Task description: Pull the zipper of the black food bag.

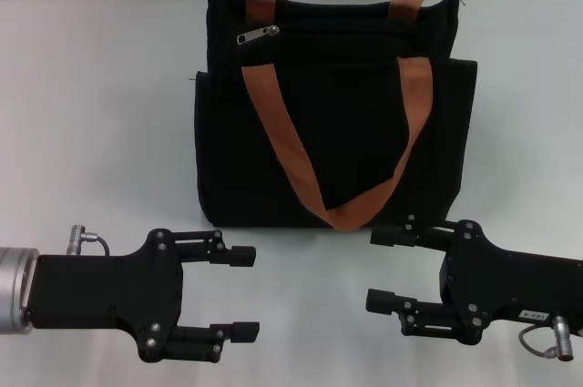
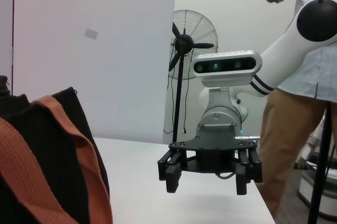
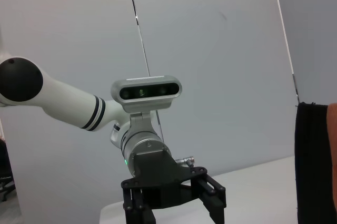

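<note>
The black food bag (image 1: pixel 355 105) sits on the white table (image 1: pixel 91 114) ahead of both arms, one orange-brown handle (image 1: pixel 282 141) hanging down its front. Near its top left corner lies the zipper (image 1: pixel 259 35), a small silver pull tab. My left gripper (image 1: pixel 242 293) hovers open in front of the bag's lower left. Open too, my right gripper (image 1: pixel 380 269) hovers at the bag's lower right, just below the handle loop. Neither touches the bag. The left wrist view shows the bag (image 2: pixel 31 145) and the right gripper (image 2: pixel 206 184); the right wrist view shows the left gripper (image 3: pixel 175 212).
Bare white table surrounds the bag on both sides. A person (image 2: pixel 300 108) in tan trousers stands behind the right arm, and a pedestal fan (image 2: pixel 190 42) stands beyond the table by a white panel. A grey wall runs along the table's far edge.
</note>
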